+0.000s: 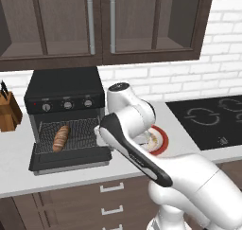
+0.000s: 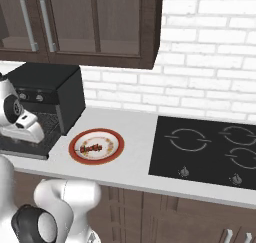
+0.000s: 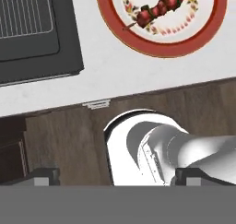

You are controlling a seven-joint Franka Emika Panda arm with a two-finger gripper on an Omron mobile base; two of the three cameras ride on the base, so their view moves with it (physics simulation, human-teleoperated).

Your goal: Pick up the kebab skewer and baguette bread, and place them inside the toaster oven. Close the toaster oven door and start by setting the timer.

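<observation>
— What do you see, going from left to right?

— First, one wooden knife block (image 1: 8, 111) at the far left of the counter (image 1: 19, 165). Next to it is one black toaster oven (image 1: 64, 89). I count three knobs (image 1: 67, 104) on it and one little red light.

— Is the oven open?

— Yes. The toaster oven door (image 1: 71, 158) is flat down. One baguette bread (image 1: 60, 138) lies on the wire rack (image 1: 82, 132) inside, on the left part of it.

— And the other food?

— One kebab skewer (image 3: 156, 9) lies on one plate (image 2: 116, 152) with a red rim. The plate sits on the counter just to the right of the oven. The skewer is near the middle of the plate.

— What is right of the plate?

— One black stove top (image 2: 210, 152) with three ring marks in view.

— What about your hand?

— My gripper (image 3: 117, 176) is open wide and holds nothing. My two finger tips (image 3: 44, 175) stand far apart. It hangs out past the counter edge, over the brown drawers (image 3: 60, 135), and the plate is ahead of it.
</observation>
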